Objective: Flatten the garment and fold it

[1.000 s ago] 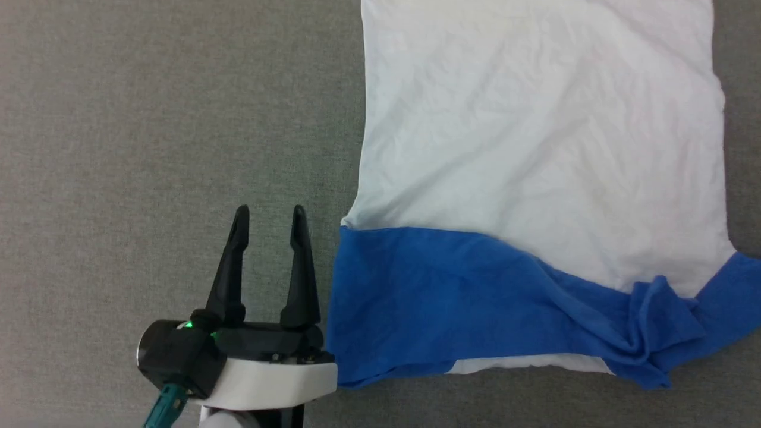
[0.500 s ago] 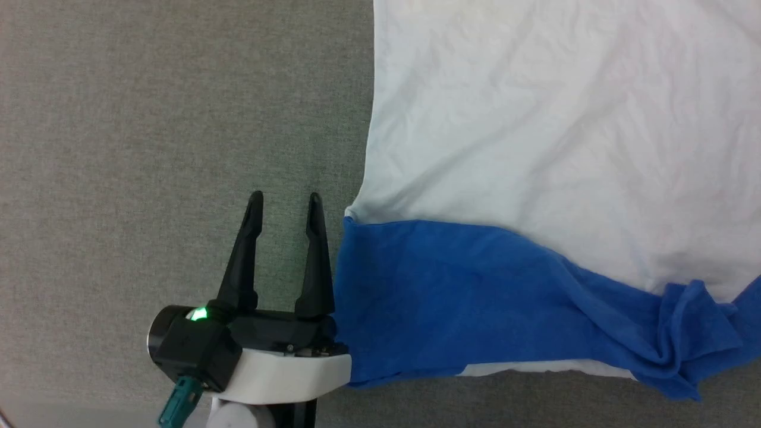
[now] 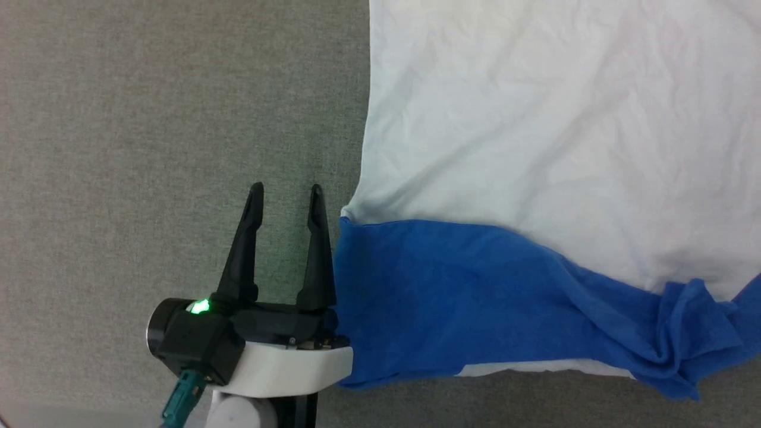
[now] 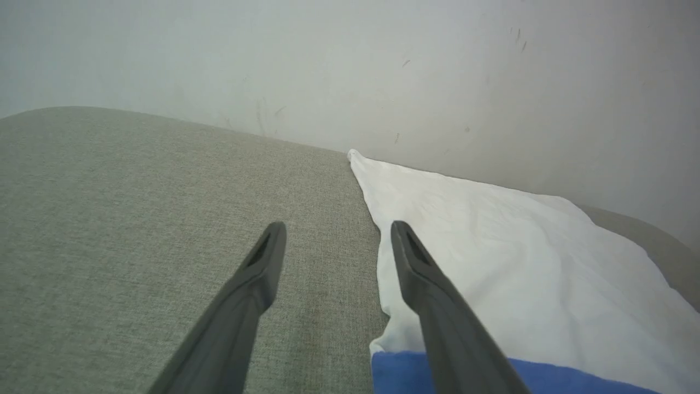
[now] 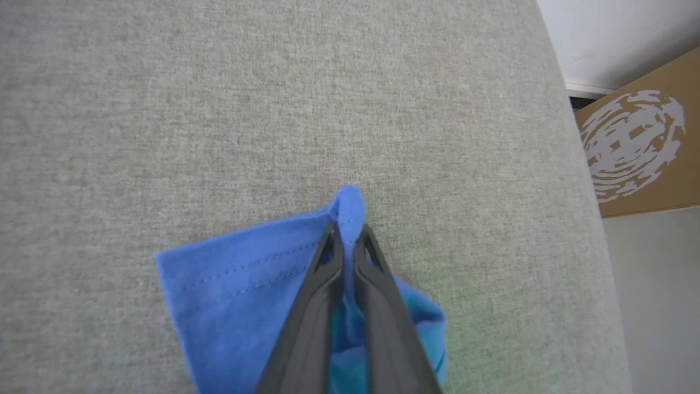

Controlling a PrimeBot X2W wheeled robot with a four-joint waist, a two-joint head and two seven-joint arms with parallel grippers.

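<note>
The garment (image 3: 535, 148) lies spread on the gray cloth-covered desk (image 3: 148, 119), taking up its right part in the head view. Its white body is mostly flat with fine wrinkles. A blue band runs across the near side and bunches into folds at the lower right. A thin white strip shows under the blue along the near edge.

The left pincer (image 3: 286, 189) is over bare desk just beside the garment's left edge. Its fingers are spread well apart, with nothing between them. Its right finger (image 3: 318, 255) runs close along the edge of the blue band. In the left wrist view this pincer (image 4: 337, 227) points toward a pale wall (image 4: 383, 65), and the garment's (image 4: 492, 262) white part reaches the desk's far edge there.

In the right wrist view the right pincer (image 5: 348, 230) is closed tight on a fold of the garment's (image 5: 235, 295) blue cloth. A small nub of cloth pokes out past the fingertips, and a stitched hem lies to the left. Past the desk's right edge a cardboard box (image 5: 640, 148) with a white print is on the floor (image 5: 656, 301).
</note>
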